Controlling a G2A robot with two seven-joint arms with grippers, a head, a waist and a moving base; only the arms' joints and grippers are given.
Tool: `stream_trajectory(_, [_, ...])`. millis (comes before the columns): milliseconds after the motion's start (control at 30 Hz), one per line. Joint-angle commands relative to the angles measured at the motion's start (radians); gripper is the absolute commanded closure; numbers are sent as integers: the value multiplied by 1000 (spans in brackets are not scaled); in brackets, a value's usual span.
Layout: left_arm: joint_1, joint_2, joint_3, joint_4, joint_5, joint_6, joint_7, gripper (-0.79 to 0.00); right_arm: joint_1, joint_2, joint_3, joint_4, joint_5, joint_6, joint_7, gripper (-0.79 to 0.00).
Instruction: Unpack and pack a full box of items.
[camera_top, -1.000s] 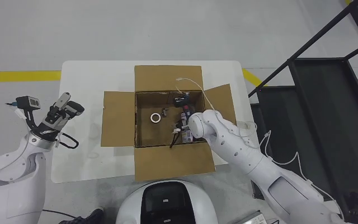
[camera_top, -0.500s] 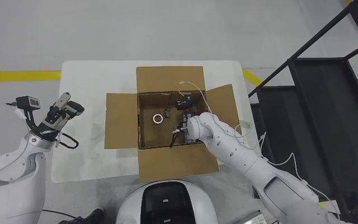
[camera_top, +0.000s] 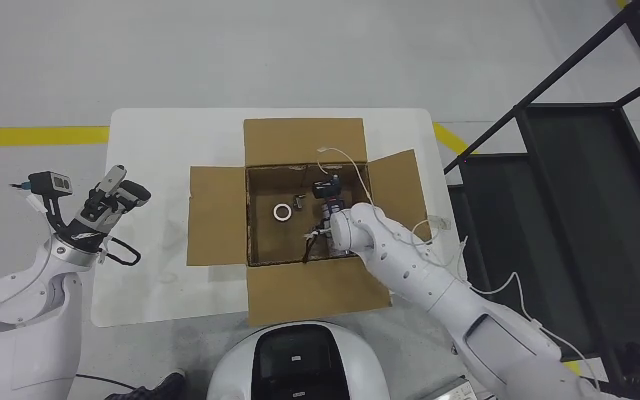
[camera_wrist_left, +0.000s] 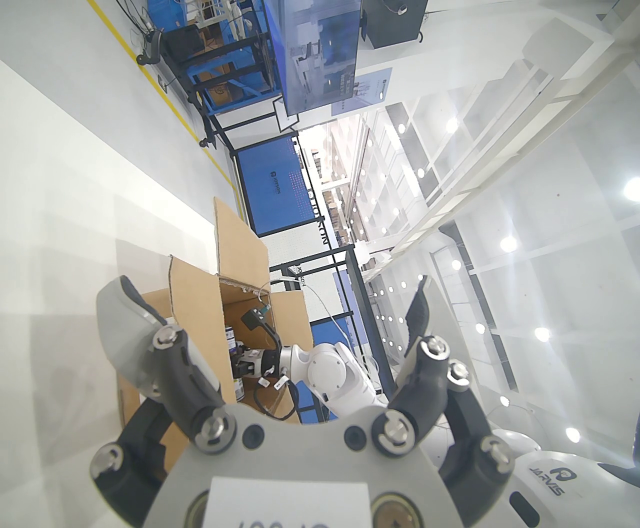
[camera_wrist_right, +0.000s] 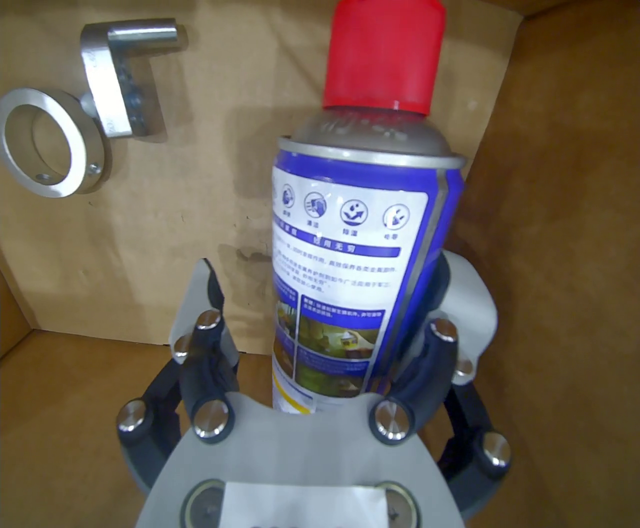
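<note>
An open cardboard box (camera_top: 305, 140) stands mid-table with its flaps spread. Inside, near its right wall, lies a blue spray can (camera_wrist_right: 360, 240) with a red cap, which the top view shows as the spray can (camera_top: 330, 212). My right gripper (camera_wrist_right: 335, 285) is down in the box, open, with the can's lower body between its fingers. One finger touches the can and the other stands a little off it. A metal ring (camera_wrist_right: 50, 145) and a metal bracket (camera_wrist_right: 120, 85) lie on the box floor beside it. My left gripper (camera_top: 128, 190) hangs open and empty by the table's left edge.
The white table (camera_top: 150, 260) has bare room left of the box. A thin white cable (camera_top: 345, 155) trails over the box's right flap from the right arm. A black stair frame (camera_top: 560, 150) stands beyond the table on the right.
The right arm has slid a little leftward and deeper into the box. The box shifted slightly to the right. The left arm has kept still.
</note>
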Motion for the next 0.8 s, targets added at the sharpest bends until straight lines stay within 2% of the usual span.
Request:
stream_trajectory(0, [0,0,0,0,0,0,0,-785,-1,-2,2,7,-4,0,-2,0])
stream_trajectory(167, [0,0,0,0,0,0,0,-785,-4,-7,9,11,-18,5,-7,0])
stream_trajectory(333, [0,0,0,0,0,0,0,-785,-23,1,33,-56,-64,28,12,0])
stream_trajectory(500, [0,0,0,0,0,0,0,-785,-79,27,87,-204,-136,36,60,0])
stream_trajectory(767, [0,0,0,0,0,0,0,-785,-208,68,220,-451,-193,-12,37,0])
